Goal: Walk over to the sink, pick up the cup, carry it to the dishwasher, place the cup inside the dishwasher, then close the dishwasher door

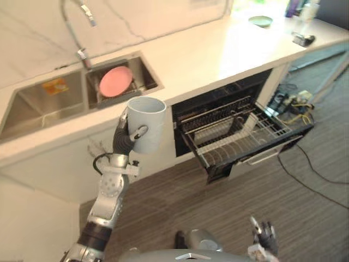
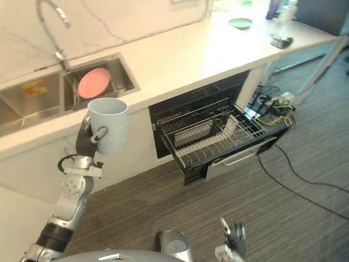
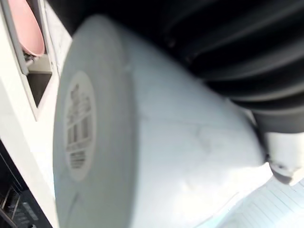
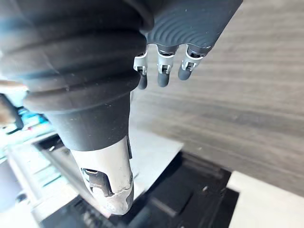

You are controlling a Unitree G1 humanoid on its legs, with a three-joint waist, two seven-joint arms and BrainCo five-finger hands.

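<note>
Cup (image 1: 147, 123): pale grey-blue, smooth plain cylinder, open rim up, roughly upright. It's off every surface, in the air in front of the counter (image 1: 218, 49) edge, just below the sink (image 1: 32, 109) and left of the dishwasher (image 1: 218, 103). L hand (image 1: 123, 137) is wrapped on it from the side w/ thumb curled across the wall, the dark ribbed cover behind.

Base label (image 3: 78, 126): oval sticker on cup's flat bottom, w/ barcode-like bars and small print, too blurred to read. Orange sticker (image 1: 54, 86) sits on the sink's larger steel basin; its text isn't legible either.

Sink is brushed steel w/ two basins. Pink round plate (image 1: 115, 81) leans on edge in the smaller right basin. Faucet (image 1: 73, 22) is a chrome arched neck above the divider. Counter is white, glossy and smooth.

Dishwasher is open and dark inside, wire rack (image 1: 240, 134) pulled out, a grid of thin metal rods; it's empty. Small green dish (image 1: 260, 21) sits far along the counter.

R hand (image 1: 265, 236) hangs low over grey wood-grain floor (image 1: 305, 207), fingers (image 4: 163, 71) straight and loose side by side, holding nothing.
</note>
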